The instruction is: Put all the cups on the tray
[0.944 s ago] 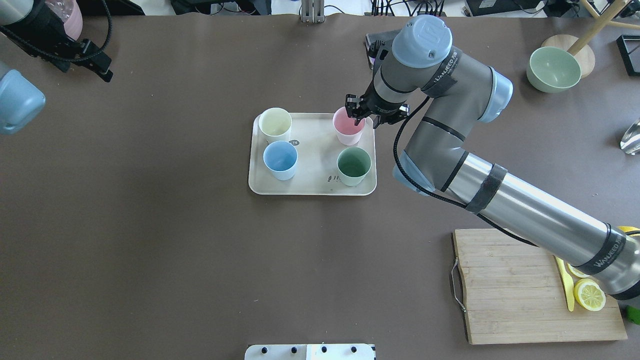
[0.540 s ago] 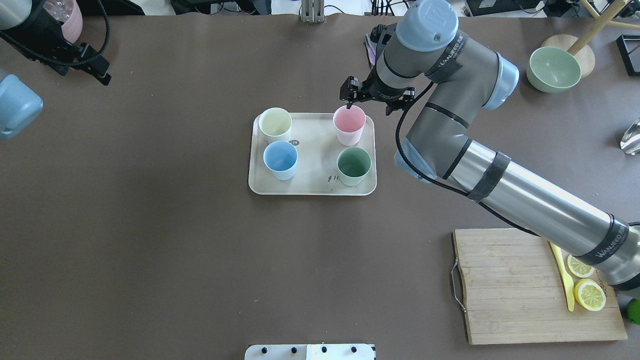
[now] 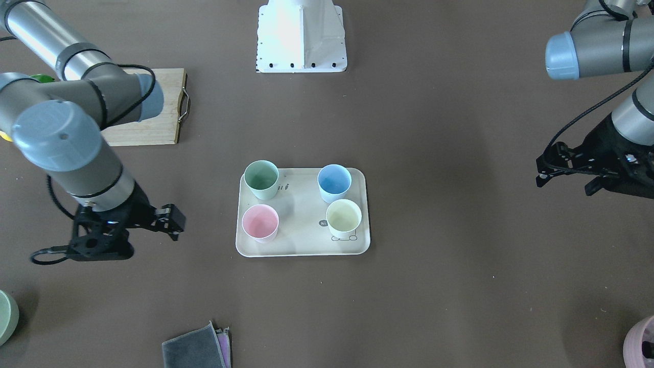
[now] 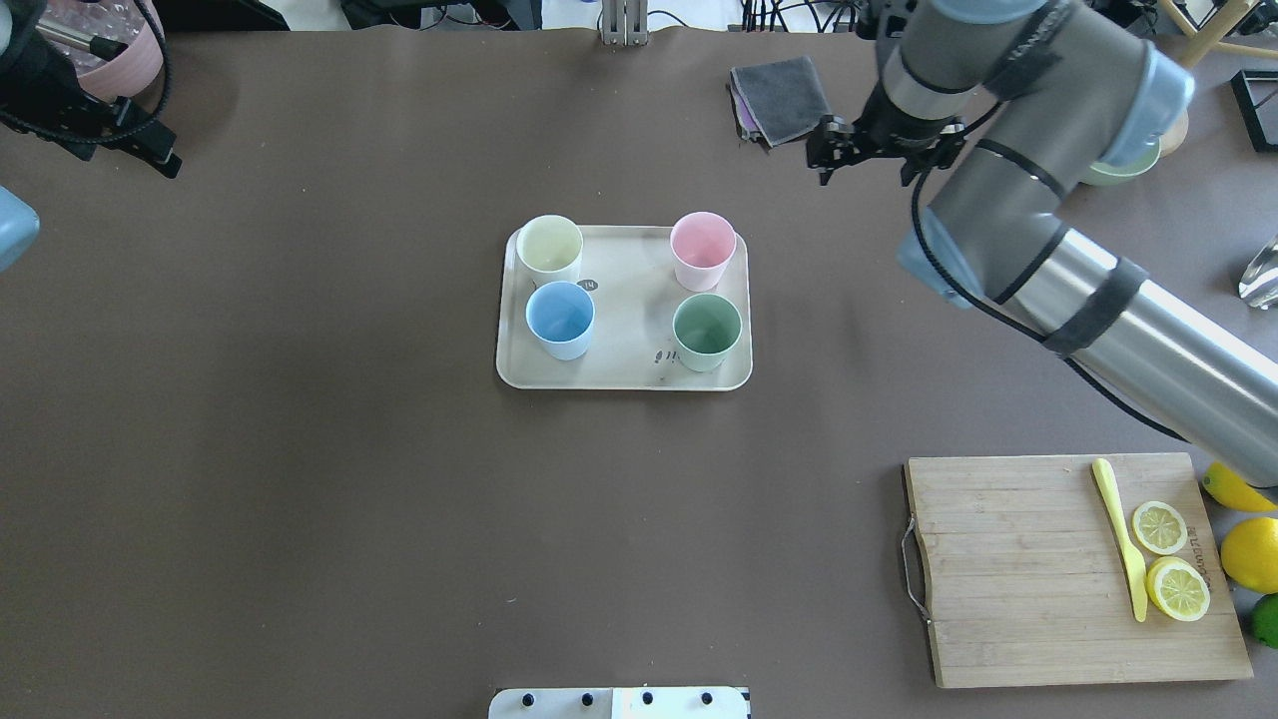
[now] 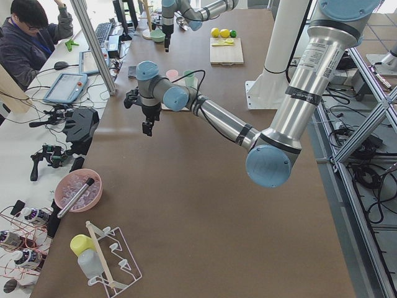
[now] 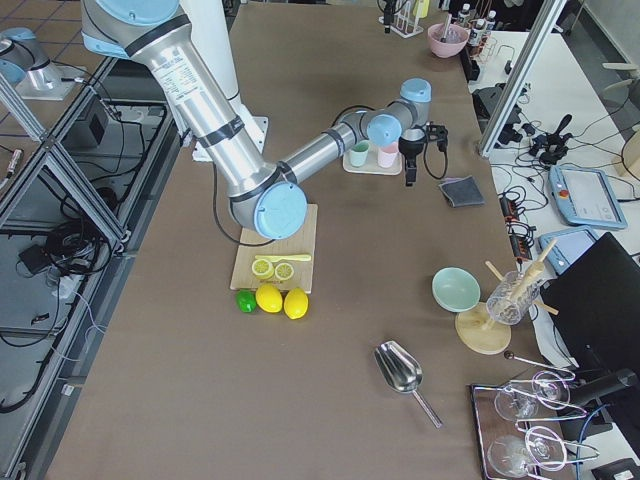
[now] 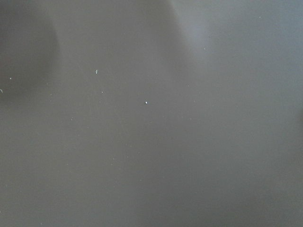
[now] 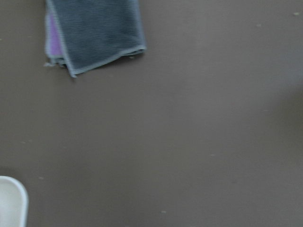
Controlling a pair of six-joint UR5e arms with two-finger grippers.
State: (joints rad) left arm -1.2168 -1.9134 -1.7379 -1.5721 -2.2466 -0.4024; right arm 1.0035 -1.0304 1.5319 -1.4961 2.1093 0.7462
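The cream tray [image 4: 631, 295] sits mid-table and holds all four cups upright: cream-yellow [image 4: 549, 243], pink [image 4: 703, 243], light blue [image 4: 560, 315], mint green [image 4: 707, 328]. In the front-facing view they stand on the tray [image 3: 301, 225] as green [image 3: 261, 177], blue [image 3: 334, 181], pink [image 3: 260, 222], cream-yellow [image 3: 343, 216]. My right gripper [image 4: 825, 160] [image 3: 173, 222] hangs open and empty beyond the tray's far right corner, apart from the pink cup. My left gripper [image 4: 160, 160] [image 3: 545, 166] looks open and empty at the far left.
A folded grey cloth [image 4: 784, 95] [image 8: 94, 33] lies near my right gripper. A wooden cutting board [image 4: 1028, 599] with lemon slices and a yellow knife is at the near right. A green bowl [image 4: 1123, 172] and a pink bowl [image 4: 110, 55] stand at the far corners.
My right gripper has let go of the pink cup, lifted off it and swung away to the far right. The left arm has drawn back a little further left.
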